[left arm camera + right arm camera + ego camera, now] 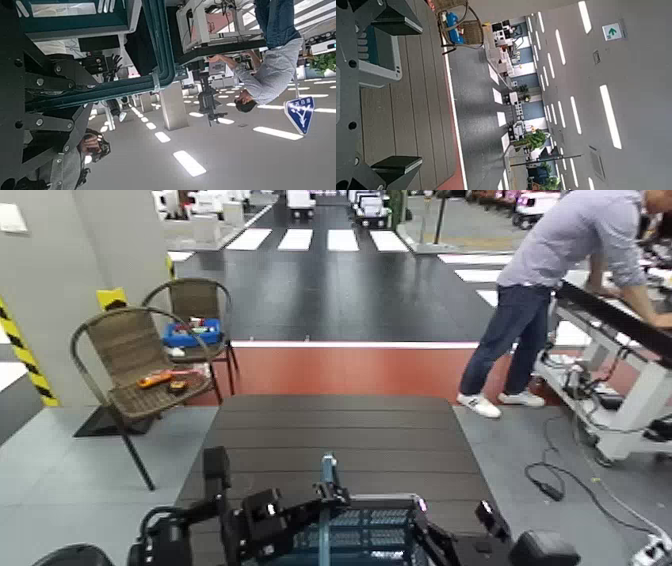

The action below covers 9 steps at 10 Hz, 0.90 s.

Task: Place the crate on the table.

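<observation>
The crate (372,531), dark blue-grey with lattice sides and a thin teal handle (327,490), sits low at the near edge of the table (330,430), whose dark slatted top stretches away ahead. My left gripper (262,525) is at the crate's left end. In the left wrist view its fingers close around a crate bar (119,85). My right gripper (455,535) is at the crate's right end. In the right wrist view its fingers (395,170) stand wide apart, with a corner of the crate (372,59) between them over the table slats (415,95).
Two wicker chairs (130,355) stand left of the table; one holds a small blue box (190,335), the other an orange tool (160,378). A person (560,290) leans on a white-framed workbench (620,365) at right. Cables (570,475) lie on the floor.
</observation>
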{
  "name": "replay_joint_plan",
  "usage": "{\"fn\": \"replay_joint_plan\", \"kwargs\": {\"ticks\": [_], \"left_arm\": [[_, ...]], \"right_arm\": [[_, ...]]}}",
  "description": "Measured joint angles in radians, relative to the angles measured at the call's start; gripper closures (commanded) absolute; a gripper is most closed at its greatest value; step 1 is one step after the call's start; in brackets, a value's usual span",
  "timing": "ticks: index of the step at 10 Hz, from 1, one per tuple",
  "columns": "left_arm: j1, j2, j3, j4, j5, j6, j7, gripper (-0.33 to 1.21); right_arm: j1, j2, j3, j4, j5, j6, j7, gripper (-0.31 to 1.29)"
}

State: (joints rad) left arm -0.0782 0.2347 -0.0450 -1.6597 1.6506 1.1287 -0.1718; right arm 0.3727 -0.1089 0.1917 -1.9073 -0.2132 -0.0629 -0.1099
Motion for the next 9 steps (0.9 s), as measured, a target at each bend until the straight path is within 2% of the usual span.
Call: {"fn": "replay_joint_plan", "kwargs": {"ticks": [9], "left_arm": [[-0.024, 0.003, -0.016, 0.027, 0.0, -0.006, 0.004, 1.2]], "right_arm": [[-0.005, -0.005, 0.0, 0.006, -0.003, -0.006, 0.001, 0.15]]}}
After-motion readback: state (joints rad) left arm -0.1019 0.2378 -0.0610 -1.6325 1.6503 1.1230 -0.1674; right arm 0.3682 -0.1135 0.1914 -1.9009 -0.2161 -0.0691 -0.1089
